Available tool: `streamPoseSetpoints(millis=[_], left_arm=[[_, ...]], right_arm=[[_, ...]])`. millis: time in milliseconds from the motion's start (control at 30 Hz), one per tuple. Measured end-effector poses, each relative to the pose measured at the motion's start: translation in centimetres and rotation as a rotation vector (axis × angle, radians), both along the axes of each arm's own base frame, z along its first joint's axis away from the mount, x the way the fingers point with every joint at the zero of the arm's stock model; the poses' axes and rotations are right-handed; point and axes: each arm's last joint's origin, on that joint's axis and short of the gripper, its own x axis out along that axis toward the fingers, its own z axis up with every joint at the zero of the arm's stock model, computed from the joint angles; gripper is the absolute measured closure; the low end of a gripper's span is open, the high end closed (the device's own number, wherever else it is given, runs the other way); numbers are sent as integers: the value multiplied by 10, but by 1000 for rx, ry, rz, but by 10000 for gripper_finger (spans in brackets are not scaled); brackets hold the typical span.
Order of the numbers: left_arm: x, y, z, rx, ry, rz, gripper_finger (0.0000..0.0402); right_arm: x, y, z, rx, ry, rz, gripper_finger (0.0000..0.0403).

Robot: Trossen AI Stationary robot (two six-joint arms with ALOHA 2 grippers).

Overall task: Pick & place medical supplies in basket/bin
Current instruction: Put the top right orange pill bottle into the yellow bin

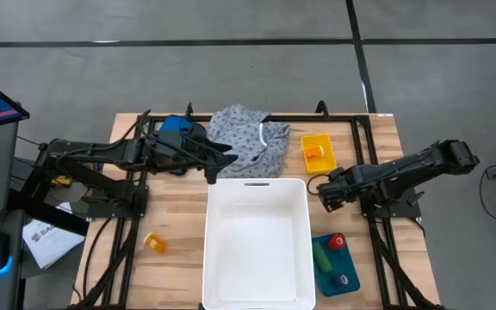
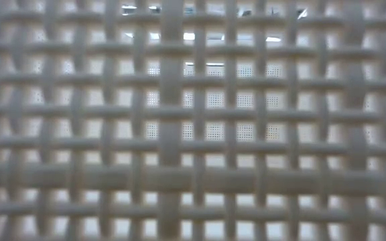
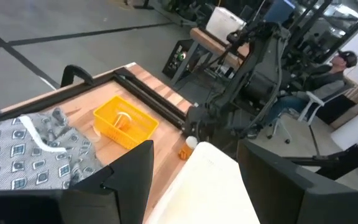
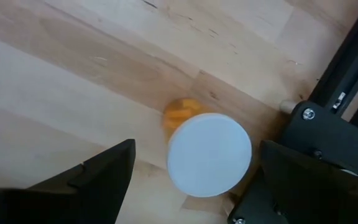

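Observation:
The grey-white dotted garment (image 1: 250, 138) (image 3: 23, 149) lies crumpled on the table behind the white bin (image 1: 257, 243). My left gripper (image 1: 220, 165) (image 3: 197, 180) is open over the bin's far left corner, beside the garment's near edge. My right gripper (image 1: 324, 196) (image 4: 194, 149) is open and points down beside the bin's far right corner. Its fingers stand on either side of an upright orange pill bottle with a white cap (image 4: 209, 154) (image 3: 188, 147), apart from it. Another orange bottle (image 1: 155, 244) lies left of the bin. Red, green and purple cylinders (image 1: 334, 257) lie on a blue tray.
A yellow tray (image 1: 317, 153) (image 3: 124, 122) holding an orange bottle sits right of the garment. A blue object (image 1: 175, 131) lies under my left arm. Black frame rails (image 1: 351, 129) border the table. The bin's woven wall (image 2: 193, 120) fills the low view. A person sits beyond the table (image 3: 340, 65).

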Motion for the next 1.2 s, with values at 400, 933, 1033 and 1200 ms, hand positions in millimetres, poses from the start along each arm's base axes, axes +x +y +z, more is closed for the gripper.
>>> streamPoseSetpoints(millis=[400,933,1033,1200], left_arm=[[-3,-1,3,0,-13,-5,179],[-3,-1,3,-1,-11,-5,179],[-3,-1,3,0,-11,-5,179],[-3,-1,3,0,-11,-5,179]], right_arm=[[1,-4,-1,-3,6,-28,100],[10,-2,-17,13,129,-3,101],[10,-2,-17,13,128,-3,101],[11,-1,-17,20,119,-5,101]])
